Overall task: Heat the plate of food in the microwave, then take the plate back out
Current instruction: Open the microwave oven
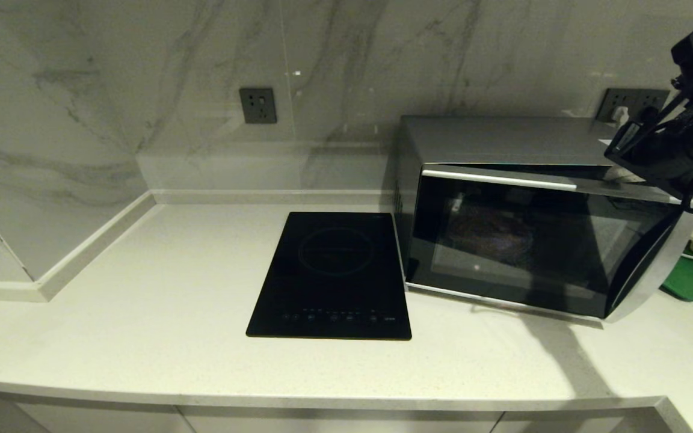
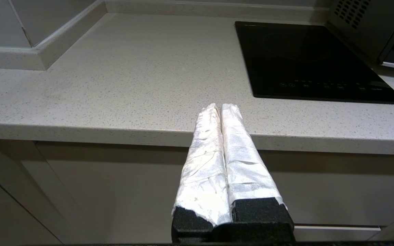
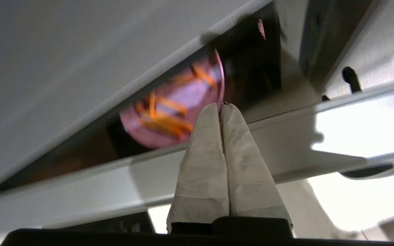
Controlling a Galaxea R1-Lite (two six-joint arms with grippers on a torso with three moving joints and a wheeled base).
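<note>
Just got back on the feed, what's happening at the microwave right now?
The right hand, fingers shut and holding nothing, is at the top right of the microwave, whose door stands partly ajar. The plate of food sits inside. The left hand is parked, shut, at the counter's front edge.

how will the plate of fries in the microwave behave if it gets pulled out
The plate looks rigid and shallow, so it would probably slide flat. The loose fries may shift if it tilts. Its low rim likely offers little to pinch.

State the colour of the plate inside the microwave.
Pale lilac-pink plate, carrying orange fries; clearest in the right wrist view.
</note>
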